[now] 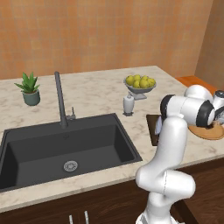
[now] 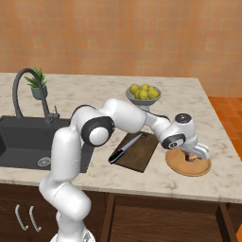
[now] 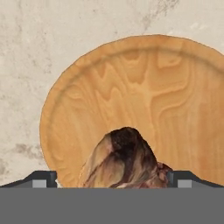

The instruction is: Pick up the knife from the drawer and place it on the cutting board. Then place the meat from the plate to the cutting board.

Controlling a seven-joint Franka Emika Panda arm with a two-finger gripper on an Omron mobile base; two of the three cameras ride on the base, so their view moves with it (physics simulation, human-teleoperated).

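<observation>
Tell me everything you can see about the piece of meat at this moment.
The meat is a small chunky lump, reddish-brown with darker patches and pale streaks, and it looks raw. It sits on the round tan wooden plate, which rests on the marble counter to the right of the cutting board. The end effector is right over it, one finger on each side of the lump. Whether the fingers touch the meat cannot be told.
</observation>
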